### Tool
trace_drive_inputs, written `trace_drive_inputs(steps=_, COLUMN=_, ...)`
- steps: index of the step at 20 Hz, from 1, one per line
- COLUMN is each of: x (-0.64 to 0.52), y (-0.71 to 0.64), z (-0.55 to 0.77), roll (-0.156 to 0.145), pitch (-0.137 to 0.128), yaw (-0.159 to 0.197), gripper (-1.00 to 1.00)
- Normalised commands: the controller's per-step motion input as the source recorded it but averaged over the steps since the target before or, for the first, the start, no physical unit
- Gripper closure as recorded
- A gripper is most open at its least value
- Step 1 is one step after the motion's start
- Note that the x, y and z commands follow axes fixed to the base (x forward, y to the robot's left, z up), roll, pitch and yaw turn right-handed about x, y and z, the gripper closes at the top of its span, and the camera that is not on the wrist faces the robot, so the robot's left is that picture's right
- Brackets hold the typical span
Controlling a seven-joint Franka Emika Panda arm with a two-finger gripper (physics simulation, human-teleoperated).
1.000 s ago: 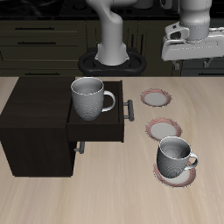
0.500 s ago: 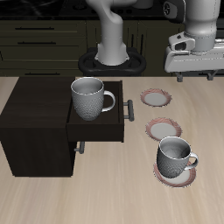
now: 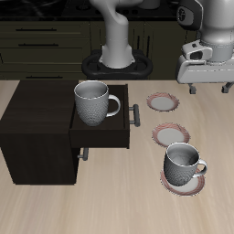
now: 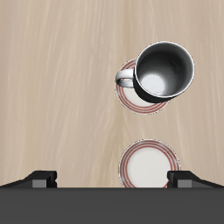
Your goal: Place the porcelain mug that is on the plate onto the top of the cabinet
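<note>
The porcelain mug [image 3: 183, 164] stands upright on the plate [image 3: 168, 186] nearest the table's front edge. In the wrist view the mug [image 4: 164, 72] shows from above, handle away from the cabinet side, on its plate [image 4: 130, 102]. The dark cabinet [image 3: 37, 128] stands at the other side of the table with its drawer pulled open. My gripper [image 3: 208, 90] hangs open and empty, high above the table behind the plates, well apart from the mug. Its fingertips [image 4: 42, 179] frame the wrist view.
A look-alike mug [image 3: 94, 102] sits in the open drawer [image 3: 101, 135]. Two empty plates [image 3: 165, 101] [image 3: 171, 136] lie between my gripper and the mug's plate; one also shows in the wrist view [image 4: 149, 164]. Dark kitchen cupboards stand behind the table.
My gripper has come down and shifted sideways away from the cabinet, still open. The mugs, plates and cabinet have not moved.
</note>
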Motion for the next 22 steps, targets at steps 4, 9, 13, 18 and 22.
trace_drive_inputs(steps=4, x=0.23, y=0.11, z=-0.09, roll=0.046, pitch=0.017, yaw=0.013, gripper=-1.0)
trace_drive_inputs(steps=9, x=0.42, y=-0.11, z=-0.06, roll=-0.029, pitch=-0.018, yaw=0.047, gripper=-1.0)
trace_drive_inputs(steps=13, x=0.32, y=-0.18, z=-0.04, roll=-0.009, pitch=-0.008, yaw=0.028, gripper=-1.0)
trace_drive_inputs(steps=18, x=0.27, y=-0.31, z=0.01, roll=-0.013, pitch=-0.028, yaw=0.0, gripper=-1.0)
trace_drive_inputs(steps=22, x=0.1, y=-0.17, z=-0.15, roll=0.022, pitch=-0.026, yaw=0.001, gripper=-1.0)
